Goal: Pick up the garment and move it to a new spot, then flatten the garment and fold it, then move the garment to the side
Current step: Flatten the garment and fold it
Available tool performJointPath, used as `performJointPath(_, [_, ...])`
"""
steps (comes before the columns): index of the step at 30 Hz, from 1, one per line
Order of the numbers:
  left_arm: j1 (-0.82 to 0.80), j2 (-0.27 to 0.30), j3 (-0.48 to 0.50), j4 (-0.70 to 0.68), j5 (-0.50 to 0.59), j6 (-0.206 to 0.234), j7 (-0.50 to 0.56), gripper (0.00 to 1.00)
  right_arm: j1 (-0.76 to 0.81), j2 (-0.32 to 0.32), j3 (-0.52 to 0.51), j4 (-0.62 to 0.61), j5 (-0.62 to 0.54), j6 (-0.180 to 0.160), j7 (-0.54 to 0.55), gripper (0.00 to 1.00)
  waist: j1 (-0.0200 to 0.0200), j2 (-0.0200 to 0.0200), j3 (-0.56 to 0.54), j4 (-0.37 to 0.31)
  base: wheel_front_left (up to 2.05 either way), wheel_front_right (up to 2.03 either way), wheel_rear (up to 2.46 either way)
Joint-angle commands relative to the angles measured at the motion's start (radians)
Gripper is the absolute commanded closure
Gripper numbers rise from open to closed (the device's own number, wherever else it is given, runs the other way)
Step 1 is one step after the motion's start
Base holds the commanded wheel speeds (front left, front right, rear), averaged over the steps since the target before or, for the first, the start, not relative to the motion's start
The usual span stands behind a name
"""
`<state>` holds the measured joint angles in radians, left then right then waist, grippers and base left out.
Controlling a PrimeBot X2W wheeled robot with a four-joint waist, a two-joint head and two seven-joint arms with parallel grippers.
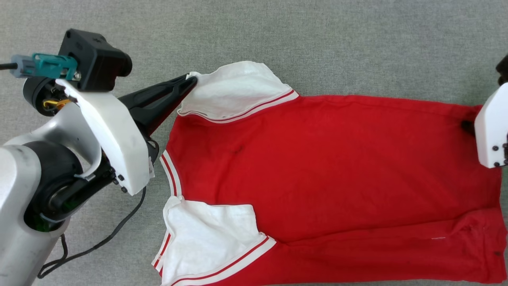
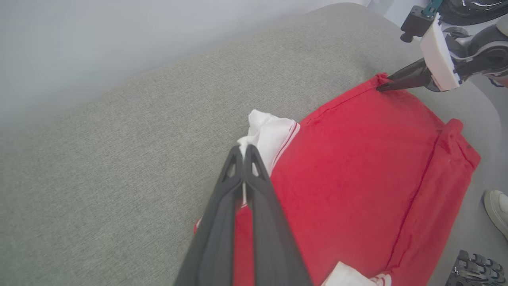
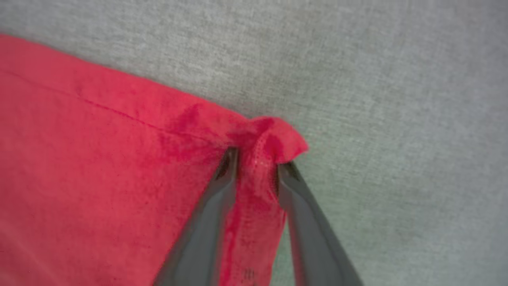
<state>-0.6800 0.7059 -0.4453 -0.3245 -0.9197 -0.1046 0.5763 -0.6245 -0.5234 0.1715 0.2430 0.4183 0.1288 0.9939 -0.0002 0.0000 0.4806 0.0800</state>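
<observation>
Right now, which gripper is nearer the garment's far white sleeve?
Left. The left gripper is shut on the far white sleeve; the right gripper pinches the red hem corner of the garment, at the opposite end.

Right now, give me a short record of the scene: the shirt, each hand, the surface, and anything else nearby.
Shirt: red with white sleeves, spread out, collar toward the robot's left, near side folded over.
Left hand: shut on the far white sleeve.
Right hand: pinching the far hem corner, fabric bunched between its fingers.
Surface: grey cloth.
Also: black cable by the left arm; pale shoe at the edge of the left wrist view.
</observation>
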Motion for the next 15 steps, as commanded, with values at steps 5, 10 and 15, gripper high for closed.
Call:
performJointPath(5, [0.046,-0.006,0.001,0.028,0.016,0.008,-0.038,1.0,0.045,0.023,0.003,0.047,0.018,0.002,-0.056,1.0,0.0002,0.0,-0.034,-0.009,0.0,0.0,0.0])
performJointPath(10, [0.096,0.005,0.022,0.052,0.004,0.019,-0.073,1.0,0.042,0.017,-0.039,0.028,0.037,0.002,-0.129,1.0,0.0002,0.0,-0.094,-0.022,0.0,0.0,0.0])
performJointPath(15, [0.17,0.019,0.044,0.051,-0.01,0.04,-0.107,1.0,0.088,0.027,-0.079,-0.012,0.064,0.002,-0.181,1.0,0.0002,0.0,-0.162,-0.031,0.0,0.0,0.0])
